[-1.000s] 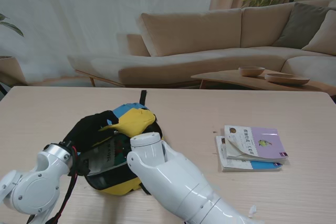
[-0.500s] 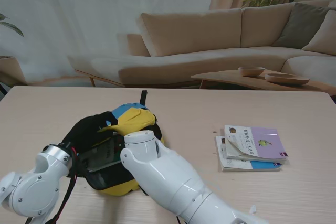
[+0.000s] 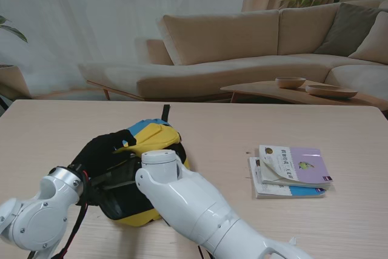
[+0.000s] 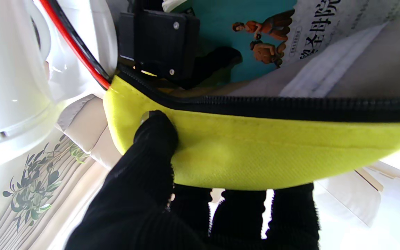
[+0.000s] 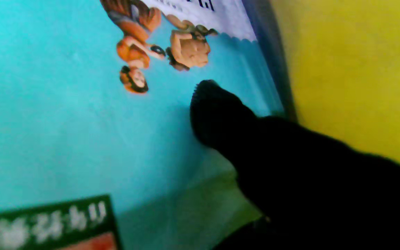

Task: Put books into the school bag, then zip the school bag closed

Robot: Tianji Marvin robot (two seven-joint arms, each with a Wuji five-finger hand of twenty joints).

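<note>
School bag (image 4: pixel 255 156): yellow woven cloth, matt, fine grainy weave; black zipper (image 4: pixel 290 107) w/ small ribbed teeth. Left hand (image 4: pixel 144 194): black knit glove, matt, soft-looking. Right hand (image 5: pixel 290 166) same black cloth, blurred. Book (image 5: pixel 82 104) in bag: glossy teal paper cover, smooth, printed. Arm shells (image 3: pixel 200 210): white plastic, smooth, glossy w/ highlights. Table (image 3: pixel 273 119): pale wood-grain top, matt. Books on table (image 3: pixel 291 171): paper, covers slightly shiny.
</note>
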